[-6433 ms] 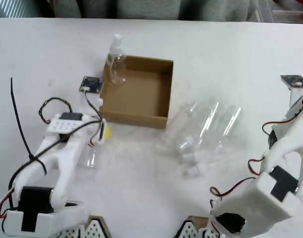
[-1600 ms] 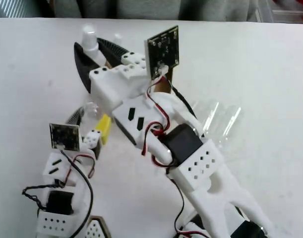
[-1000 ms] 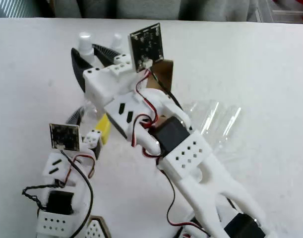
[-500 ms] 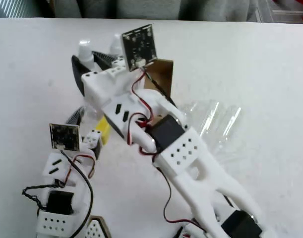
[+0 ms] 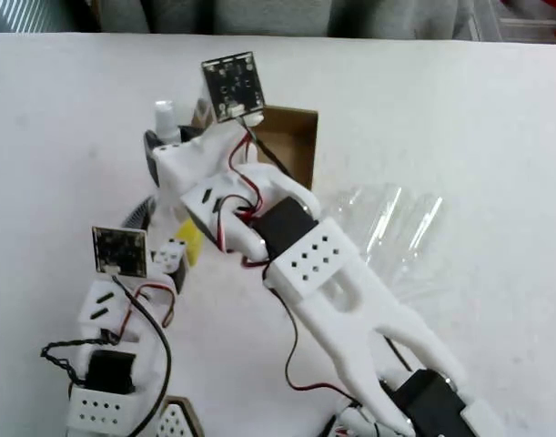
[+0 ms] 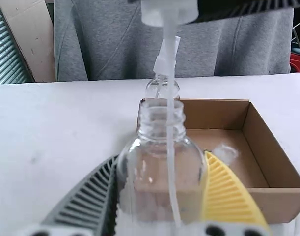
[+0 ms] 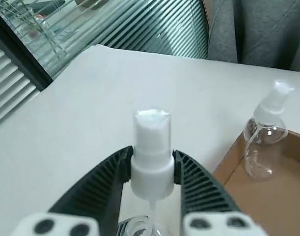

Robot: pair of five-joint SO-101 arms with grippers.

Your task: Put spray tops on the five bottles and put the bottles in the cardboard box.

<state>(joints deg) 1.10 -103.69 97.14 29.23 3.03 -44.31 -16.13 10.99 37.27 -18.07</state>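
The left gripper point(image 6: 160, 163) has its grey and yellow fingers closed on a clear open bottle point(image 6: 154, 177), upright on the table point(image 5: 459, 109) just left of the cardboard box point(image 5: 294, 137). Above it, the right gripper point(image 7: 151, 155) clamps a white spray top point(image 7: 151, 132) between black fingers, its dip tube down through the bottle's neck and the cap not yet seated. A capped spray bottle point(image 7: 266, 135) stands in the box's far left corner, and loose clear bottles point(image 5: 387, 223) lie right of the box.
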